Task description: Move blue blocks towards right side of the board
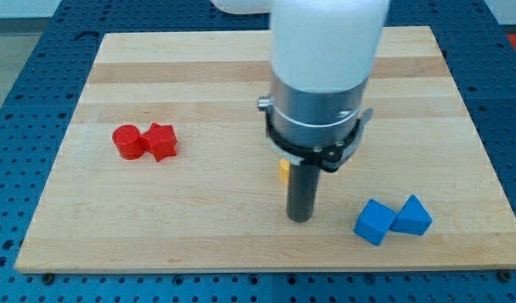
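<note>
A blue cube (375, 221) and a blue triangular block (413, 216) lie touching each other near the board's bottom right. My tip (300, 218) rests on the board to the left of the blue cube, a short gap apart from it. A yellow block (284, 171) shows only as a sliver behind the rod, mostly hidden by it.
A red cylinder (127, 141) and a red star-like block (161, 141) sit touching at the view's left. The wooden board (199, 84) lies on a blue perforated table. The arm's large white and silver body (325, 76) covers the board's top middle.
</note>
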Robot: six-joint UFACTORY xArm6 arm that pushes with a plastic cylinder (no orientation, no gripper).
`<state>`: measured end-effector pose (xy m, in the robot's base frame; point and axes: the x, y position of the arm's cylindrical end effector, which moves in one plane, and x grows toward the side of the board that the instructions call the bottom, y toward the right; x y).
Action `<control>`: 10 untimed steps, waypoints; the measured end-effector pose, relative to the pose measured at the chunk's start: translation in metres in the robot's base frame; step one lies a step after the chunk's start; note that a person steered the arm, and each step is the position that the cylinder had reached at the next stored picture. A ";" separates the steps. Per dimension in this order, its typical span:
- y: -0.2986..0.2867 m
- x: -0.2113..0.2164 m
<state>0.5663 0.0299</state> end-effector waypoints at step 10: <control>0.032 0.014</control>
<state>0.5807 0.0618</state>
